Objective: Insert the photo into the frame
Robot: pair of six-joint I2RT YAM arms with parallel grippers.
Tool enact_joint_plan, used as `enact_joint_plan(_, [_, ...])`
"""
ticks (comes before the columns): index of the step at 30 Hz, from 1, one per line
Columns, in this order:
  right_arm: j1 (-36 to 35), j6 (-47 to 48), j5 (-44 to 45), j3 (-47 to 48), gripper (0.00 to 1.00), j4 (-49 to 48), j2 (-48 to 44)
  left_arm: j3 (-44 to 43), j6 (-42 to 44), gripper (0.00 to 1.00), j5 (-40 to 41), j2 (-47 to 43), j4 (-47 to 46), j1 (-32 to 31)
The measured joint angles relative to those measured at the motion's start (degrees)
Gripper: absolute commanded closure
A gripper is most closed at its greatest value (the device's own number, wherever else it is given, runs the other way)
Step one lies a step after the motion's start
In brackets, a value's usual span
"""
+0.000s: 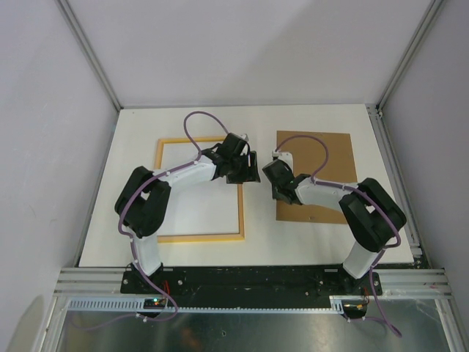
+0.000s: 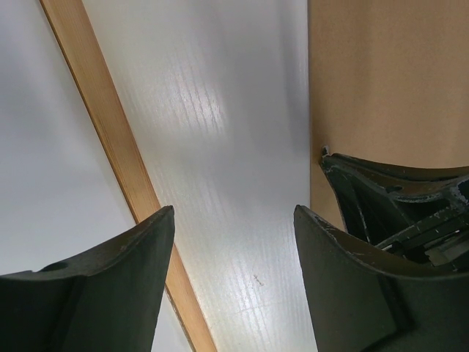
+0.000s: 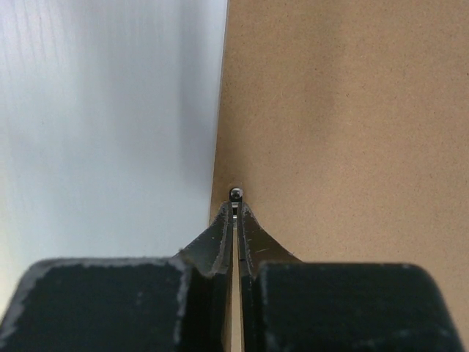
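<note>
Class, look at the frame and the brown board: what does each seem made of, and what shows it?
The frame: likely pale wood, matte, with faint lengthwise grain along its bar. The brown board: probably fibreboard or card, matte, finely speckled, no grain.

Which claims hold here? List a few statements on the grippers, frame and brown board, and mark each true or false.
1. The left gripper is open. True.
2. The right gripper stands wide open. False: it is shut.
3. The brown backing board lies on the right arm's side of the frame. True.
4. The right gripper sits over the frame's middle. False: it is at the board's left edge.
</note>
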State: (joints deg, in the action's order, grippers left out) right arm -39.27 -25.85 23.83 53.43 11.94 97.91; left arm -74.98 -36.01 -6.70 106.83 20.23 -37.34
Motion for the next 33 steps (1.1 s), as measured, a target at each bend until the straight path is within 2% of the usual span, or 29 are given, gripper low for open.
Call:
enact_joint_plan(20, [-0.5,-2.5,-5.6,-0.2,1.00,5.2,-5.6,0.5,-0.2,0.26,-3.0,0.6,-1.5,0.0])
enact_joint_plan(33, [-2.0,-5.2,-7.8,-0.2,1.00,7.2,-9.0,0.4,-5.0,0.25,-10.9,6.5,-7.5,0.9])
